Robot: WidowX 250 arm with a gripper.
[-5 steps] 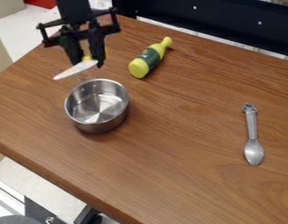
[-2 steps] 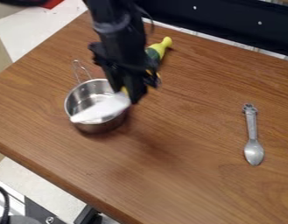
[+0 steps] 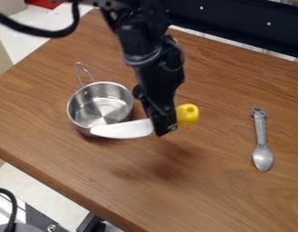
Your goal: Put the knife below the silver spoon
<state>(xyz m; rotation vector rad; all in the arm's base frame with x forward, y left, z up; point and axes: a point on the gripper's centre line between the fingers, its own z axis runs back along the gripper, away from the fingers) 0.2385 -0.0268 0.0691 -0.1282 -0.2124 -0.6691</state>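
My tool point(image 3: 165, 129) is gripping the knife point(image 3: 123, 130) above the table point(image 3: 217, 199), near the pot point(image 3: 119, 99). Pickup done; carrying, lowering and releasing below the silver spoon point(image 3: 260, 135), lying well apart, are remaining.

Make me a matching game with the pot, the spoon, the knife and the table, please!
Things:
1. pot
2. spoon
3. knife
4. table

Where or what:
A. silver, lying at the right
B. brown wood, under the other things
C. silver, round, standing at the left
D. white and yellow, held up in the pincer

Right pairs: 1-C, 2-A, 3-D, 4-B
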